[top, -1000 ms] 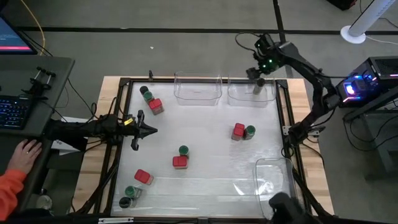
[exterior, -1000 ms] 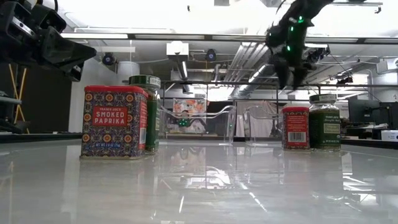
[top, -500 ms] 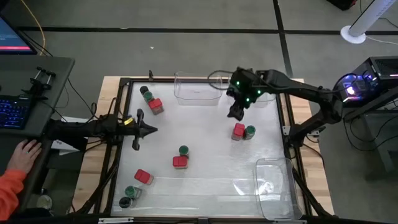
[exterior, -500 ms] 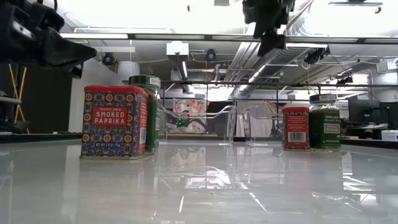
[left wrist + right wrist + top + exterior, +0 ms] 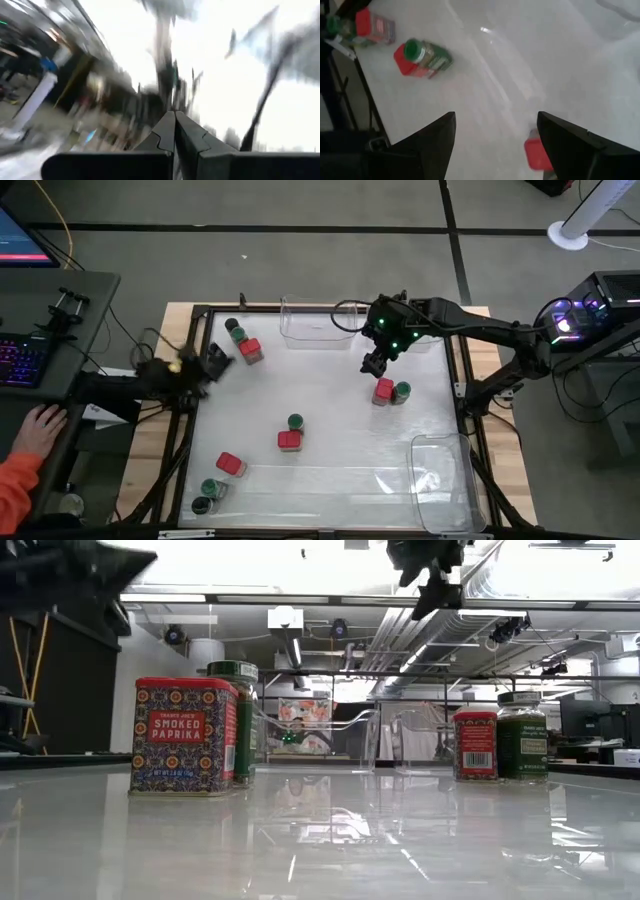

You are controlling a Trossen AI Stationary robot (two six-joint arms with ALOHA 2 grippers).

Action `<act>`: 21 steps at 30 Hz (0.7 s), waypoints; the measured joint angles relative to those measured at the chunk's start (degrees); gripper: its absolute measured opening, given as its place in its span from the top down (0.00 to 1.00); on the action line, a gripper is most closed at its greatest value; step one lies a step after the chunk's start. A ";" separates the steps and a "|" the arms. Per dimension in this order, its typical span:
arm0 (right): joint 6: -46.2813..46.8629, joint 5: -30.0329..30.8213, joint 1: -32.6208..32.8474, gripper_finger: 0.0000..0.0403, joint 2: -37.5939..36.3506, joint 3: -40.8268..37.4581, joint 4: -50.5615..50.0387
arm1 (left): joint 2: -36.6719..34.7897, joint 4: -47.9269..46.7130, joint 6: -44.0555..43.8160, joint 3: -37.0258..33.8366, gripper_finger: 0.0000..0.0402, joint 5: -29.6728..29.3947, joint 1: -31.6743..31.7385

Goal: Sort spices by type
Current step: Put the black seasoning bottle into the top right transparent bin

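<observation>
Spice jars stand in small groups on the white table. A red-capped jar (image 5: pixel 383 391) and a green-capped jar (image 5: pixel 402 390) stand together at the right. Another red (image 5: pixel 289 441) and green (image 5: pixel 295 422) pair is mid-table, three jars at the far left, and three jars (image 5: pixel 215 483) at the near left. My right gripper (image 5: pixel 372 365) hangs open above the table, just beyond the right pair; its wrist view shows a red cap (image 5: pixel 537 155) below its fingers. My left gripper (image 5: pixel 210 360) is shut and empty at the table's left edge, tipped upward.
Two clear bins (image 5: pixel 318 320) (image 5: pixel 428 330) stand along the far edge, and a third (image 5: pixel 440 480) at the near right corner. A person's hand (image 5: pixel 40 425) rests on the desk left of the table. Open tabletop lies between the jar groups.
My right gripper has swung from above the far right clear bin toward the table's near and left, stopping above the right jar pair, still open. My left gripper has tipped upward and rolled at the left edge, still shut. No jar has moved.
</observation>
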 joint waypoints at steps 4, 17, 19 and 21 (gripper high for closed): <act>1.65 2.61 -0.02 0.32 0.00 0.00 3.04 | 3.53 6.65 -5.83 2.61 1.00 -9.50 0.04; 0.03 5.08 -1.73 0.32 0.00 0.07 7.61 | 29.16 -62.41 -4.75 46.25 1.00 -4.84 15.74; -1.41 5.10 -1.74 0.32 0.00 0.07 7.61 | 32.52 -75.28 -7.65 53.07 1.00 -4.30 21.35; -3.32 5.06 -1.68 0.32 0.00 0.07 7.59 | 35.49 -84.20 -8.55 57.51 1.00 0.01 25.30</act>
